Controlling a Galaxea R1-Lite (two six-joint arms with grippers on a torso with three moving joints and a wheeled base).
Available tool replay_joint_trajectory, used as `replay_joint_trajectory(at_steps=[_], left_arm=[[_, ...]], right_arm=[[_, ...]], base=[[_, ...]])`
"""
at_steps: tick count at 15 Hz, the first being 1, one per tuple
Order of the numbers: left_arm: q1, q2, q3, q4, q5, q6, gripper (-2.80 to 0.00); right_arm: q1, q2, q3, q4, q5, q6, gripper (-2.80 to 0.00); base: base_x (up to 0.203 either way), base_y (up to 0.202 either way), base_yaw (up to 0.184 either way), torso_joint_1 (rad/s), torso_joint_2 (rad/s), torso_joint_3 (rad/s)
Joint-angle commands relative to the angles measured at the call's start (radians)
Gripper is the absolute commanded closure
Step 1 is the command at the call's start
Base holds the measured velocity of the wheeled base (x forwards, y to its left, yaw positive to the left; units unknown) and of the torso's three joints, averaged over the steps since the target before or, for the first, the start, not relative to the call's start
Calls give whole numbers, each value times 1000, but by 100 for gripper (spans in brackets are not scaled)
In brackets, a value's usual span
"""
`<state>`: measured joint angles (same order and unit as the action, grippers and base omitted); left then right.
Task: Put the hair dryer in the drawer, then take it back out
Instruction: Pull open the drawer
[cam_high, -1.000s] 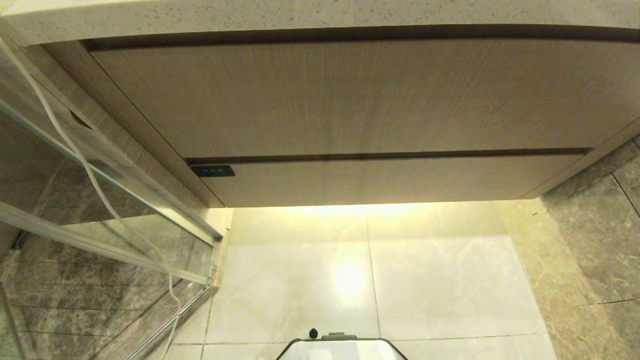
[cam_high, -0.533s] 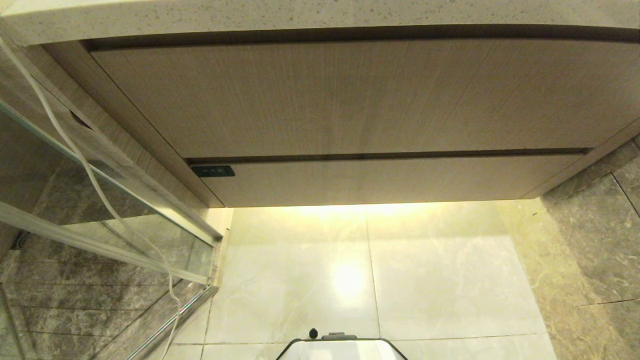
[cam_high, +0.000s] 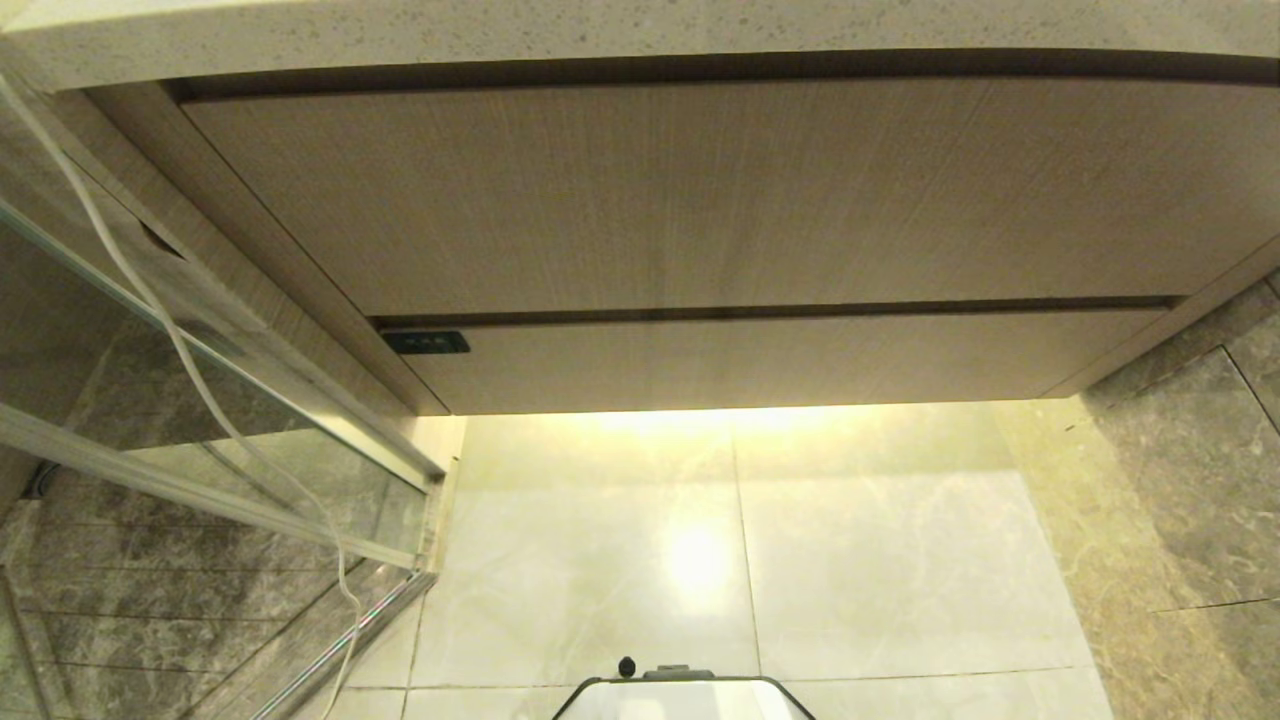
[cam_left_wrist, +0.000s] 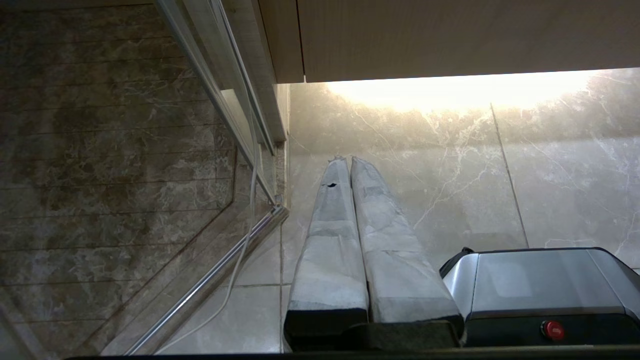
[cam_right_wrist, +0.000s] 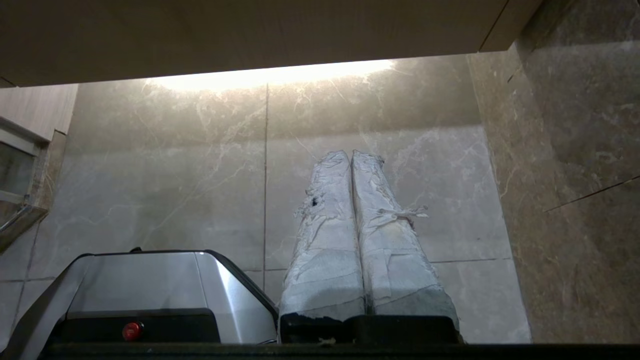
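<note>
The right gripper (cam_right_wrist: 351, 155) hangs above the pale marble floor (cam_right_wrist: 175, 190), its two tape-wrapped fingers (cam_right_wrist: 327, 235) pressed together along their length with nothing between them. The wrapping is frayed, with a small dark hole on one finger. Beside the gripper sits the robot base (cam_right_wrist: 150, 285), silver-topped with a red button (cam_right_wrist: 131, 330) on its dark face. A wood-grain cabinet underside (cam_right_wrist: 250, 35) spans the far edge, lit below. A brown marble wall (cam_right_wrist: 575, 175) borders the floor.

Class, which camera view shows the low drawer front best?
The head view: the drawer front spans it, shut, under the taller panel. Both wrist views show only a wood-grain strip beyond each shut claw, left and right.
</note>
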<state>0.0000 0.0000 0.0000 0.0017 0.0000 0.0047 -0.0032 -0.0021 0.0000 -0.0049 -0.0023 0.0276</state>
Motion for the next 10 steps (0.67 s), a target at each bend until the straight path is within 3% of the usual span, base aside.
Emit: replay_joint_trajectory(at_steps=[1,4,7,10], left_arm=[[0,0,2,0,0,0,0],[0,0,1,0,0,0,0],[0,0,1,0,0,0,0],[0,0,1,0,0,0,0]], right_arm=[[0,11,-9,37,0,-4,0],[0,3,-53,20,12,18,0],[-1,135,-282,81,65,13,0],[-4,448,-543,204,83,-6,0]], base=[[0,0,0,0,0,0],[0,0,0,0,0,0],[0,0,0,0,0,0],[0,0,0,0,0,0]])
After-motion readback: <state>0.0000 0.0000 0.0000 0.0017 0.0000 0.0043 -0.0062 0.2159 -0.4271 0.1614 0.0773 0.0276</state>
